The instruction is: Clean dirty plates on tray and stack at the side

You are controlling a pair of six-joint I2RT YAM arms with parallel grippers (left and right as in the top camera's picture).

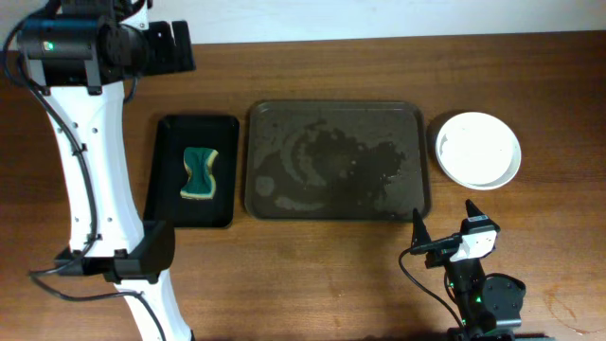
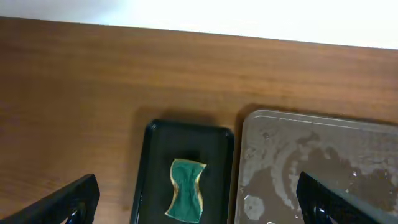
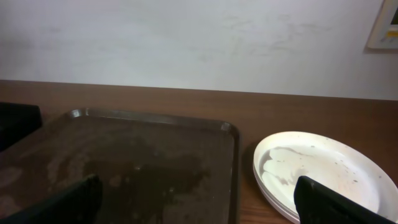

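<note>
The white plates point(image 1: 478, 149) sit in one stack on the table, right of the tray; the top one looks wet with a few small specks in the right wrist view point(image 3: 323, 171). The dark brown tray point(image 1: 333, 161) holds no plates and shows wet streaks; it also shows in the left wrist view point(image 2: 311, 155) and the right wrist view point(image 3: 143, 155). My left gripper point(image 1: 178, 47) is open and empty, raised at the far left behind the black tray point(image 2: 200, 208). My right gripper point(image 1: 445, 227) is open and empty near the tray's front right corner point(image 3: 202, 205).
A narrow black tray point(image 1: 169, 189) lies left of the brown tray and holds a green and yellow sponge point(image 1: 199, 173), which also shows in the left wrist view point(image 2: 186, 190). The left arm's white links run along the table's left side.
</note>
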